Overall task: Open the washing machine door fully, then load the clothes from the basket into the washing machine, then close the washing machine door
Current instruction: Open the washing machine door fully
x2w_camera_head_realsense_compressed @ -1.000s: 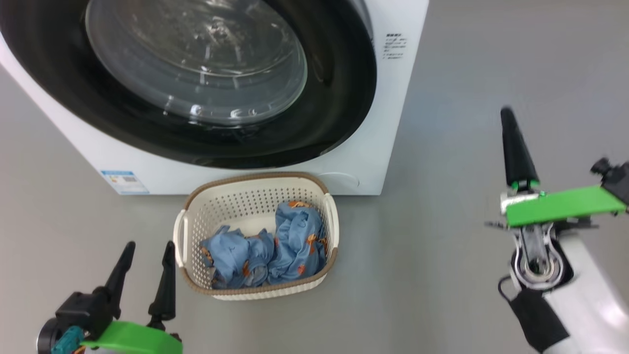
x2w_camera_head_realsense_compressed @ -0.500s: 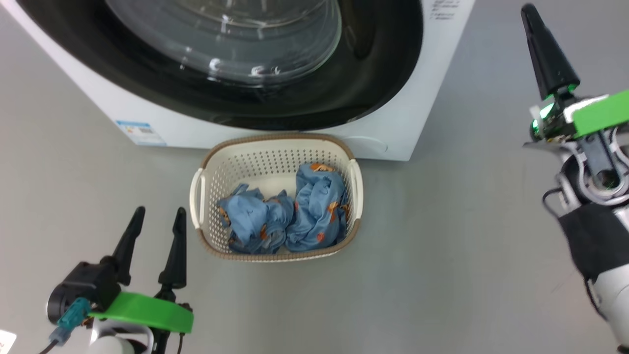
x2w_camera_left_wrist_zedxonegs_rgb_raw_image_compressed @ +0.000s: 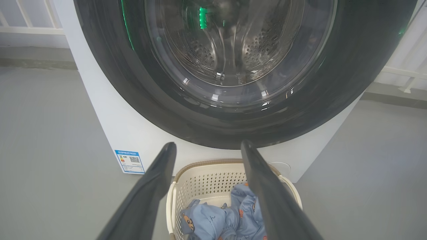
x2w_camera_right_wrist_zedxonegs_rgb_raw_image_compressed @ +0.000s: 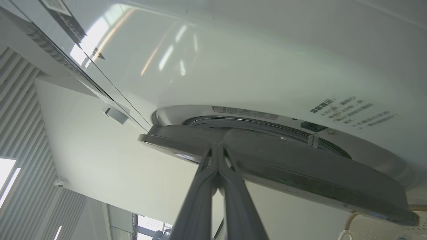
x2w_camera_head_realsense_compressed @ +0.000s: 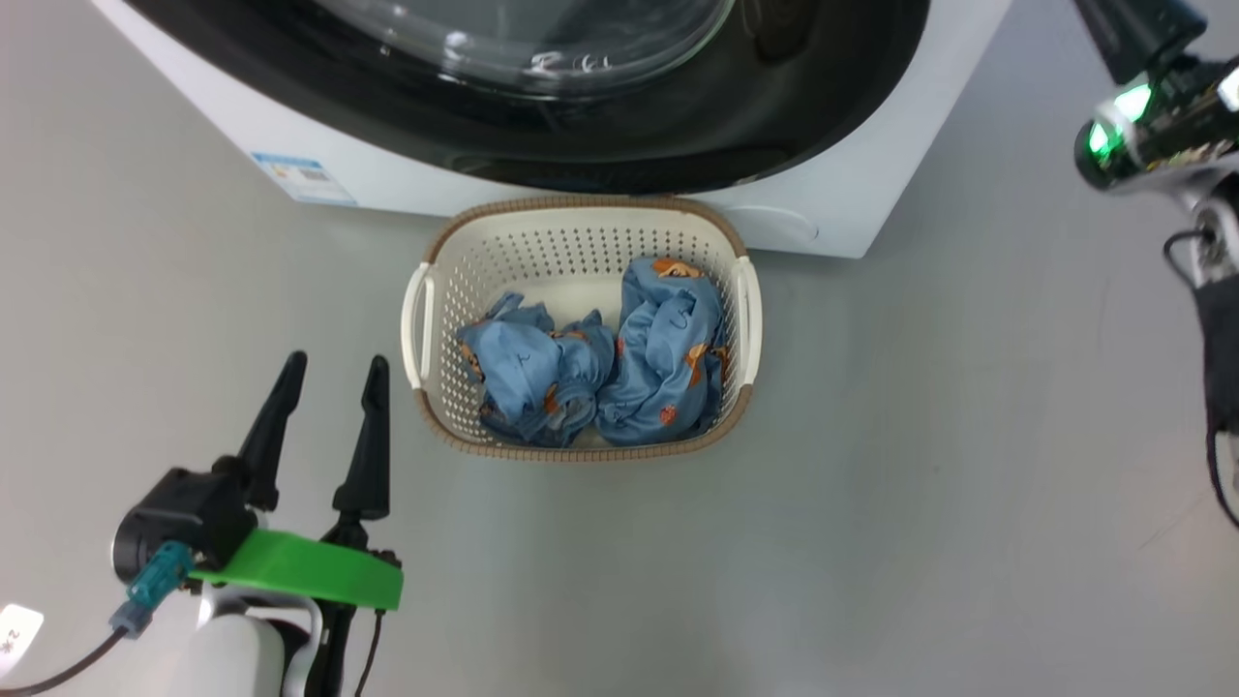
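Note:
The white washing machine (x2w_camera_head_realsense_compressed: 852, 194) fills the top of the head view, its door (x2w_camera_head_realsense_compressed: 678, 126) a glossy black ring around bulging glass. In the right wrist view the door (x2w_camera_left_wrist_zedxonegs_rgb_raw_image_compressed: 110, 83) stands ajar, with a gap behind its rim. The cream basket (x2w_camera_head_realsense_compressed: 581, 329) stands on the floor right before the machine, holding the crumpled light blue clothes (x2w_camera_head_realsense_compressed: 600, 368). My left gripper (x2w_camera_head_realsense_compressed: 336, 363) hovers open and empty to the basket's left. Its wrist view looks over the basket (x2w_camera_left_wrist_zedxonegs_rgb_raw_image_compressed: 200, 180) and the clothes (x2w_camera_left_wrist_zedxonegs_rgb_raw_image_compressed: 213, 220). My right gripper (x2w_camera_right_wrist_zedxonegs_rgb_raw_image_compressed: 217, 148) is shut, its tips at the edge of the door's rim (x2w_camera_right_wrist_zedxonegs_rgb_raw_image_compressed: 300, 173).
Grey floor (x2w_camera_head_realsense_compressed: 968, 484) spreads wide to the right of the basket and in front of it. A blue label (x2w_camera_head_realsense_compressed: 302, 176) marks the machine's lower left corner. White railing (x2w_camera_left_wrist_zedxonegs_rgb_raw_image_compressed: 26, 30) runs behind the machine on both sides.
The head camera has moved, shifting the whole picture. Against the machine, my right gripper has moved along its right side, still shut. The left gripper stays open.

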You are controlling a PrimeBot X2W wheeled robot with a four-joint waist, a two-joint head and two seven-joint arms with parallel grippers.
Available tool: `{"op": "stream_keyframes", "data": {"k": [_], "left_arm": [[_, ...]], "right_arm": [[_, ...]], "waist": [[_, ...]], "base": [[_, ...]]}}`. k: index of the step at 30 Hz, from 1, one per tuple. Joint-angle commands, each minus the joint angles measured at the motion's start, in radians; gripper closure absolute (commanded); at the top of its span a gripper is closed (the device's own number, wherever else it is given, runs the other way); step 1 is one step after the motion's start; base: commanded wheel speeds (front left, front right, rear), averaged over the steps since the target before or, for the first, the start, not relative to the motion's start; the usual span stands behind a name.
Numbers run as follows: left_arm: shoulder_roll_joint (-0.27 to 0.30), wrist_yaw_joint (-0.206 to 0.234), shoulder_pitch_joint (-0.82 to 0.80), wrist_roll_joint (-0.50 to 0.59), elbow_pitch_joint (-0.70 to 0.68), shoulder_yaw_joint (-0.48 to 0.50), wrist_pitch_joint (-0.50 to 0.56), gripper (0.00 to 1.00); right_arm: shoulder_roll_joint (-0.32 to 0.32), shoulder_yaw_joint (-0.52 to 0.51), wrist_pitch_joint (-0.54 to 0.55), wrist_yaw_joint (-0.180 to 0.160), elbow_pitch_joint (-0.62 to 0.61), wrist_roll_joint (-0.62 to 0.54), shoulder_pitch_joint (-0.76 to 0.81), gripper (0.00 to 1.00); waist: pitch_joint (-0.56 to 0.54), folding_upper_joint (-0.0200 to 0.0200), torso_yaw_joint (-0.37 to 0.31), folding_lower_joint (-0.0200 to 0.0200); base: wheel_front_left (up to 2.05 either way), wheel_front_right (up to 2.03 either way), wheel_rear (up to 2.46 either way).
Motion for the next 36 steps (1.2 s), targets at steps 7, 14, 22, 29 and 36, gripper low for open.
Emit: {"op": "stream_keyframes", "data": {"k": [7,14,22,29,36], "left_arm": [[0.012,-0.002,-0.058,-0.016,-0.036,0.015,-0.006,0.00],[0.005,-0.002,-0.080,-0.023,-0.042,0.004,-0.006,0.00],[0.000,-0.002,-0.093,-0.027,-0.047,-0.005,-0.006,0.00],[-0.003,-0.002,-0.100,-0.031,-0.043,-0.009,-0.006,0.00],[-0.004,-0.002,-0.092,-0.026,-0.034,-0.005,-0.006,0.00]], "right_arm": [[0.021,-0.017,0.111,0.002,0.057,-0.016,-0.112,1.00],[0.031,-0.021,0.154,0.002,0.108,-0.048,-0.179,1.00],[0.049,-0.026,0.175,0.002,0.128,-0.083,-0.221,1.00],[0.061,-0.025,0.192,0.002,0.123,-0.111,-0.227,1.00],[0.081,-0.018,0.223,0.002,0.104,-0.124,-0.191,1.00]], "waist": [[0.066,0.0000,0.033,0.0000],[0.098,0.0000,0.049,0.0000],[0.120,0.0000,0.061,0.0000],[0.124,0.0000,0.064,0.0000],[0.095,0.0000,0.052,0.0000]], "base": [[0.00,0.00,0.00],[0.00,0.00,0.00],[0.00,0.00,0.00],[0.00,0.00,0.00],[0.00,0.00,0.00]]}}
